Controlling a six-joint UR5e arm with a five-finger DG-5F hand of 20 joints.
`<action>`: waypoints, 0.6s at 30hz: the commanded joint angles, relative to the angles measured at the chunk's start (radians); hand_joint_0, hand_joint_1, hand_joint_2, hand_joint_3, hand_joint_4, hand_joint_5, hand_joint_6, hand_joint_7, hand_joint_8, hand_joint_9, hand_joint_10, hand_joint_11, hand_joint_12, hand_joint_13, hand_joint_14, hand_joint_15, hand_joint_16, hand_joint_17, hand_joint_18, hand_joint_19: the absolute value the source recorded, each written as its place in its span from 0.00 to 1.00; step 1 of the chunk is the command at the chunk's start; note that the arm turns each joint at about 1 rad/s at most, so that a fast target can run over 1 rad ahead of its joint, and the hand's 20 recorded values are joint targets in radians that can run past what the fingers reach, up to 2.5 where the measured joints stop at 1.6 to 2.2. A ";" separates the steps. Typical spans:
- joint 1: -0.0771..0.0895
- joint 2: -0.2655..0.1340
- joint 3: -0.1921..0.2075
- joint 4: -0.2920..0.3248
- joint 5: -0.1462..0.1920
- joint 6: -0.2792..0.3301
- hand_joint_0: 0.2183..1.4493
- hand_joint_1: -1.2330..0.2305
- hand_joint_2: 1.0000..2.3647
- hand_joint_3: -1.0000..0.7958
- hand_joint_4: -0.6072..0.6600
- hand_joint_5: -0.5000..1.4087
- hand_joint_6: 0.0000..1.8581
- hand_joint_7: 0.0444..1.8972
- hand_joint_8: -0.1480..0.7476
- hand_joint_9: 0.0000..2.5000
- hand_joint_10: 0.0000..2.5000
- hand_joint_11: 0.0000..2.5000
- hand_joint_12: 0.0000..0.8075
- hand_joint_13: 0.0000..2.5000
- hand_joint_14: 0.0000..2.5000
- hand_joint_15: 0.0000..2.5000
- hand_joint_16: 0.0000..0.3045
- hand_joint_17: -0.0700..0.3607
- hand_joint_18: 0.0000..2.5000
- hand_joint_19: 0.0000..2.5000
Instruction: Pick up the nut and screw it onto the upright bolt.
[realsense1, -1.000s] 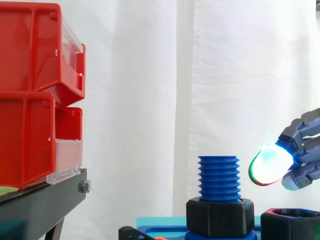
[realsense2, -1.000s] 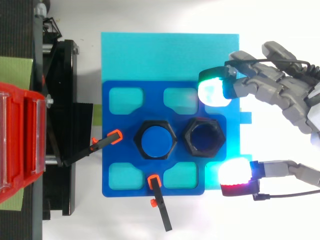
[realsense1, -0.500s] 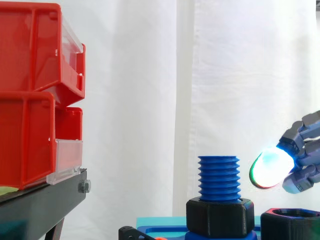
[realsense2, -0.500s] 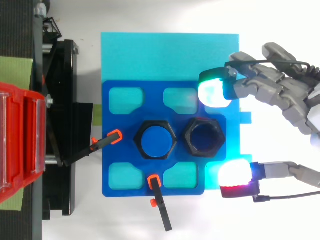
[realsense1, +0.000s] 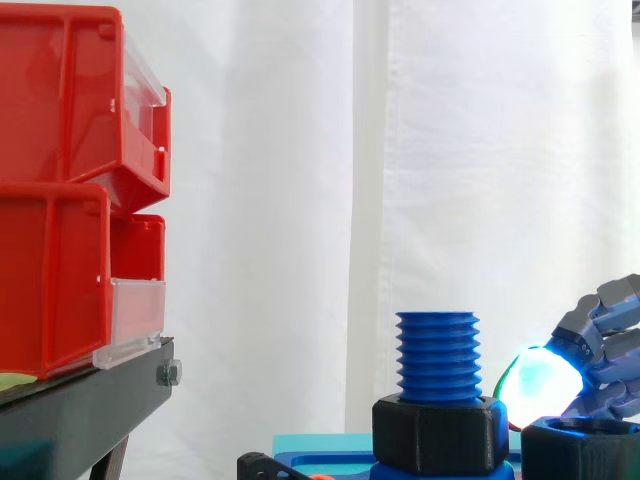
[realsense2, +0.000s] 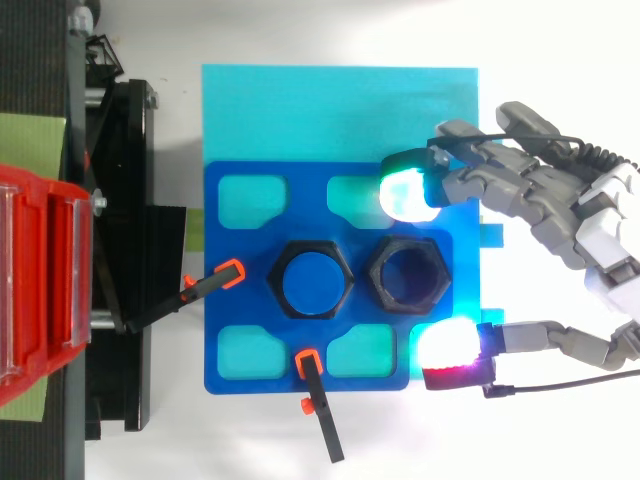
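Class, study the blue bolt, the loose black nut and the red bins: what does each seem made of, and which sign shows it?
Blue bolt: probably plastic, matte; coarse chunky threads, uniform colour. Loose black nut: likely similar plastic, dull black, no metallic shine. Red bins: glossy moulded plastic with clear fronts; soft highlights on smooth walls.

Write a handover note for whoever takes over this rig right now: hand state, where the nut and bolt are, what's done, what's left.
The hand is open and holds nothing; its fingertips straddle the loose nut, not closed on it.
The nut lies flat on the blue plate, just beside the upright bolt, which stands in a black hex collar.
Done: approach only.
Left: grasp the nut, lift it, seat it on the bolt, screw it down.
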 joint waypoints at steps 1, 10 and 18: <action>-0.002 0.000 0.000 0.000 0.000 0.000 0.15 0.29 0.00 0.28 0.65 0.12 0.27 0.35 0.51 0.10 0.00 0.00 0.54 0.12 0.00 0.00 0.19 0.46 0.07 0.00; -0.005 0.000 0.000 0.000 -0.002 0.000 0.15 0.29 0.00 0.28 0.65 0.12 0.27 0.35 0.52 0.10 0.00 0.00 0.54 0.12 0.00 0.00 0.19 0.46 0.07 0.00; -0.006 -0.019 0.000 0.003 -0.002 0.007 0.15 0.29 0.00 0.28 0.65 0.13 0.27 0.35 0.52 0.10 0.00 0.00 0.54 0.12 0.00 0.00 0.19 0.46 0.07 0.00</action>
